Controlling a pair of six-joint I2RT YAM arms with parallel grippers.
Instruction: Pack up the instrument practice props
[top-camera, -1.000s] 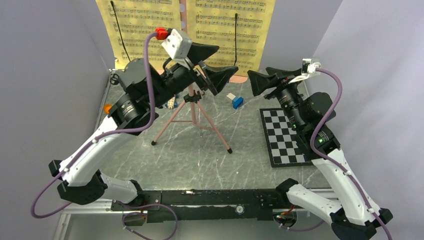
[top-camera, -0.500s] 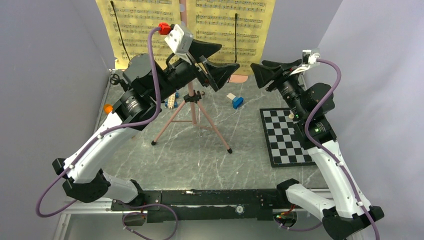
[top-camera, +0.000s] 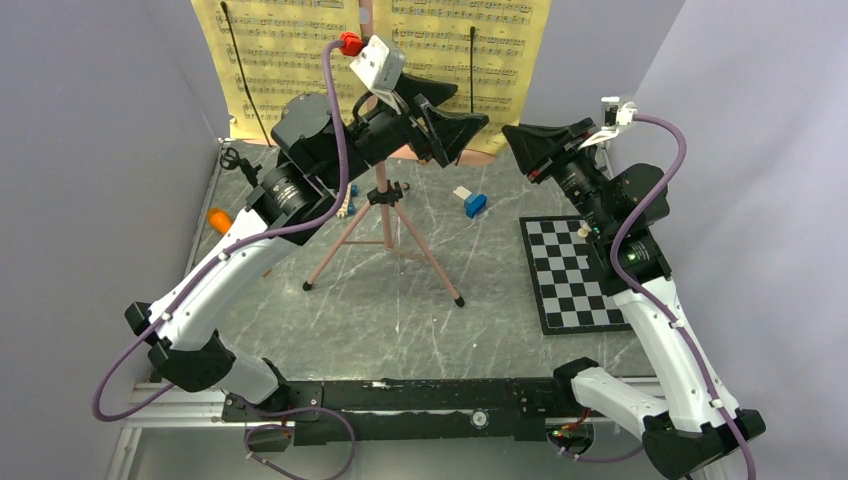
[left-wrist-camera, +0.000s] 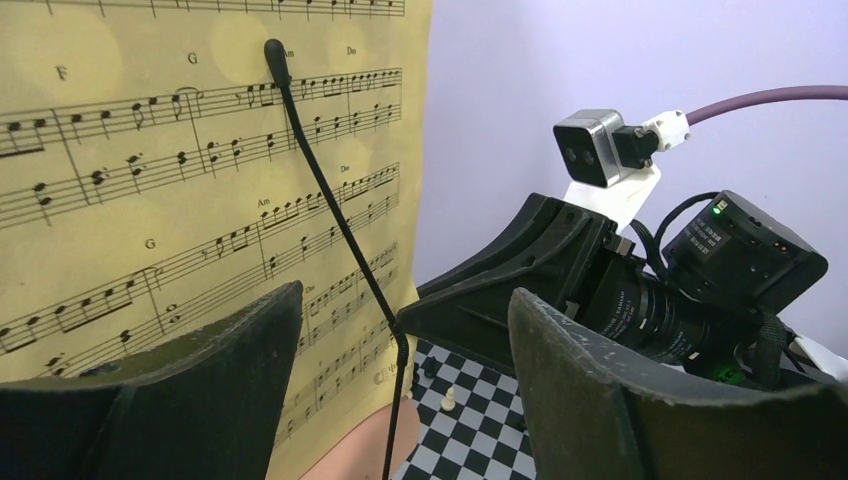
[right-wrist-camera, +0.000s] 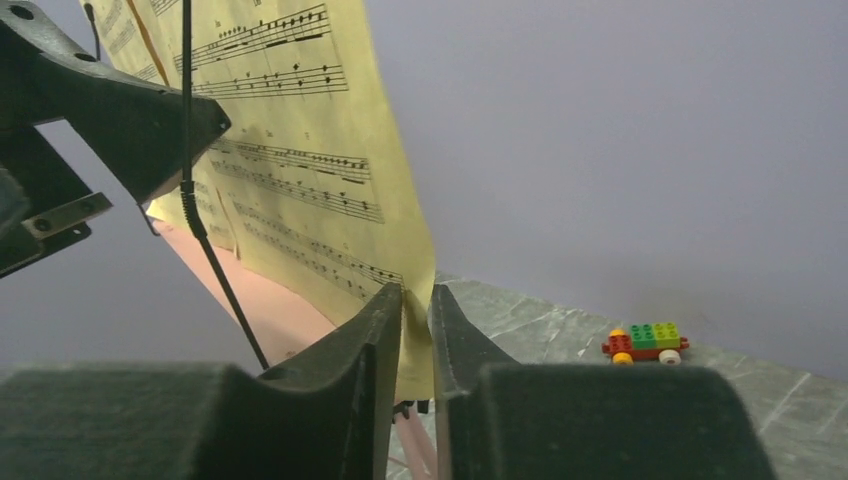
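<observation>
Gray stone table (top-camera: 400, 320), pale purple walls. On it, on three legs, the pink music stand (top-camera: 386, 222). High on the stand, side by side, the yellow sheet-music pages (top-camera: 280, 60). In front of the stand's right page, the left gripper (left-wrist-camera: 405, 300), wide open, holding nothing. At that page's bottom right corner, the right gripper (right-wrist-camera: 417, 300), pinched nearly closed on the paper's edge.

Soft, even, bright light, mottled pale patches on the yellow sheet-music pages (left-wrist-camera: 150, 200), and blurred near foregrounds in both wrist views.
</observation>
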